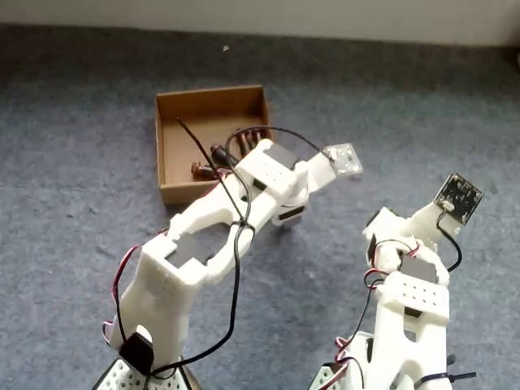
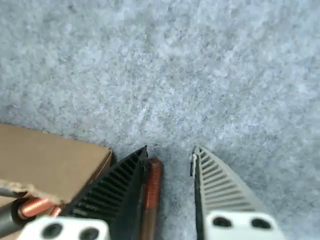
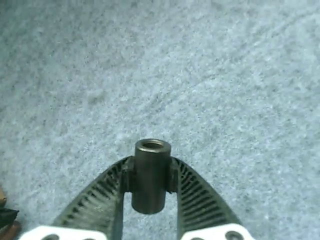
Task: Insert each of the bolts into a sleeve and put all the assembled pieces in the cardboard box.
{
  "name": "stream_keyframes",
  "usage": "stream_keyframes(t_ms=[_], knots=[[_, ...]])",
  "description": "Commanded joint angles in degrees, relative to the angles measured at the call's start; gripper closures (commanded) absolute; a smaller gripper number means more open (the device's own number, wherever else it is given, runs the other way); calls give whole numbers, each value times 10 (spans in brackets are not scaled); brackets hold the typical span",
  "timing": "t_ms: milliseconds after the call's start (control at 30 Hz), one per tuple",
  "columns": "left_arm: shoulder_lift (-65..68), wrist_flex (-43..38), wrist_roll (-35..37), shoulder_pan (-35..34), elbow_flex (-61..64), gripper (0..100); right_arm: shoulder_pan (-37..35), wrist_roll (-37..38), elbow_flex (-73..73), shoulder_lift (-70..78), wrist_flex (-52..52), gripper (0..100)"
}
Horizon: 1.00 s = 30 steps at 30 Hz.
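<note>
My left gripper (image 2: 170, 148) is open just above the grey carpet, beside a corner of the cardboard box (image 2: 50, 160). A copper bolt (image 2: 152, 187) lies on the carpet in the gap, against the black finger (image 2: 120, 185). In the right wrist view, my right gripper (image 3: 151, 162) is shut on a dark sleeve (image 3: 151, 175), held upright with its open bore towards the camera. In the high view the cardboard box (image 1: 175, 138) sits at the back left with several assembled pieces (image 1: 244, 142) inside it. The left arm (image 1: 244, 195) stretches along the box's near right corner.
The right arm (image 1: 414, 276) stands at the front right, apart from the box. An assembled piece (image 2: 27, 207) shows inside the box wall in the left wrist view. Black and red cables (image 1: 236, 268) hang around the left arm. Grey carpet covers the whole surface.
</note>
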Motion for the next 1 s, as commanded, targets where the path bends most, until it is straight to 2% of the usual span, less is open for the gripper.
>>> stream_keyframes(t_ms=[0,233,633,833,967], knots=[[13,63,-1,-22,-56,843,3,-4,-5,-18,-11,995],[0,126,2,-29,-113,843,3,-4,-4,-18,-11,995],[78,130,2,-33,-125,846,3,-4,-4,-18,-11,995],[95,135,2,-29,-147,993,3,-4,-4,-18,-11,995],[74,188,4,-19,-160,995,3,-3,-4,-18,-11,995]])
